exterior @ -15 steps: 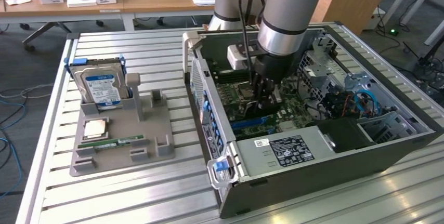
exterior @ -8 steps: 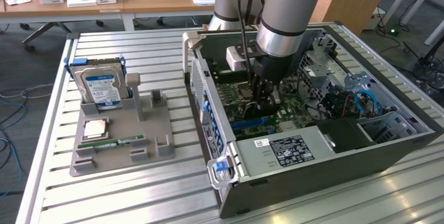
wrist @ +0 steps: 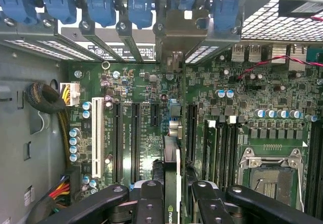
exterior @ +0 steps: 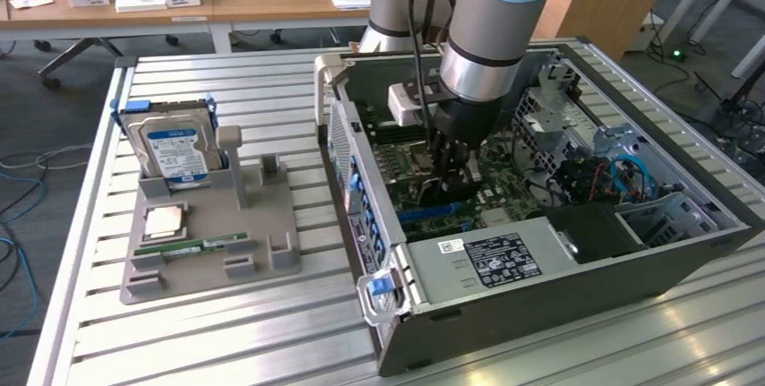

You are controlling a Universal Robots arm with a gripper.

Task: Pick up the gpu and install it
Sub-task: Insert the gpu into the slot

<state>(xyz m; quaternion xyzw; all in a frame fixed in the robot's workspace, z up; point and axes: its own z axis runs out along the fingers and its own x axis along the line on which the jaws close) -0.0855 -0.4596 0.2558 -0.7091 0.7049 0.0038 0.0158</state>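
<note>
The gripper (wrist: 171,191) is grasping the gpu (wrist: 172,158) edge-on, holding it upright over the motherboard (wrist: 262,82) slots inside the computer case (exterior: 574,278); the power supply's white label (exterior: 494,258) is carrying print too small to read

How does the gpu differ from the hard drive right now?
The gpu is inside the computer case, gripped between the fingers; the hard drive sits outside in the gray holder. The gpu is thin and dark; the hard drive is thicker, silver, blue-labelled. Both stand on edge.
</note>
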